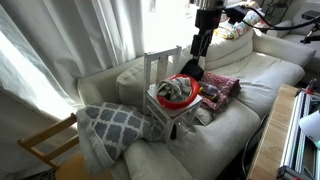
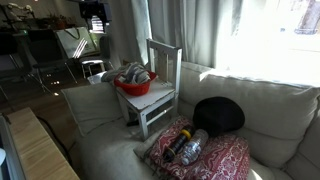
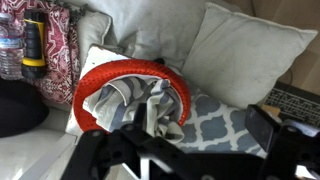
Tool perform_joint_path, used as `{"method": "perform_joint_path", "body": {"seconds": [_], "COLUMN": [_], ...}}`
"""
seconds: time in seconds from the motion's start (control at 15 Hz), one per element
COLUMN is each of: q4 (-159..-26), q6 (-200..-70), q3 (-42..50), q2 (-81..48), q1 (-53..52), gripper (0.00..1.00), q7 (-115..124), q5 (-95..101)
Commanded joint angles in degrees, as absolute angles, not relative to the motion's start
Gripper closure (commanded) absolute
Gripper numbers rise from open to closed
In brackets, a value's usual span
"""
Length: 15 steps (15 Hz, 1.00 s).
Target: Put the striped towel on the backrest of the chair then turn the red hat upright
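Note:
The red hat lies upside down on the seat of the white chair (image 1: 160, 64), which stands on the sofa. The striped towel (image 1: 172, 90) is bunched inside the hat. Both exterior views show this: hat (image 2: 135, 88), towel (image 2: 131, 74), chair backrest (image 2: 166, 62). In the wrist view the hat's red rim (image 3: 128, 70) rings the towel (image 3: 146, 106). My gripper (image 1: 197, 52) hangs above and behind the chair, apart from the hat. In the wrist view its fingers (image 3: 190, 150) are spread wide with nothing between them.
A grey lattice pillow (image 1: 115, 122) leans by the chair and shows in the wrist view (image 3: 226, 116). A red patterned cloth (image 2: 218, 160) holds a bottle (image 2: 190, 148). A black round object (image 2: 218, 115) sits on the sofa. A light-brown wooden chair (image 1: 45, 140) stands beside the sofa.

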State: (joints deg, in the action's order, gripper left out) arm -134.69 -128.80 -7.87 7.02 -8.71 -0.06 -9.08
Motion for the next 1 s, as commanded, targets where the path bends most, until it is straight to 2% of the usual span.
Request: {"method": "perform_joint_path", "body": {"seconds": [0.0,0.27,0.33,0.93], "q4": [-132.1,-130.6,-132.8,-129.7], "q6": [-137.0,-147.9,-144.6,-146.9], "q3": [-8.3,-7.3,-7.8,-7.4], "q2": [-4.3,-13.5,-9.1,-14.8], "q1": [-8.1,-9.1,-8.4,-8.2], "gripper": [0.0,0.0,0.0,0.0], "q7": [4.9,11.5,7.7,10.1], "q5": [-5.9,-3.0,-4.9,-5.2]}}
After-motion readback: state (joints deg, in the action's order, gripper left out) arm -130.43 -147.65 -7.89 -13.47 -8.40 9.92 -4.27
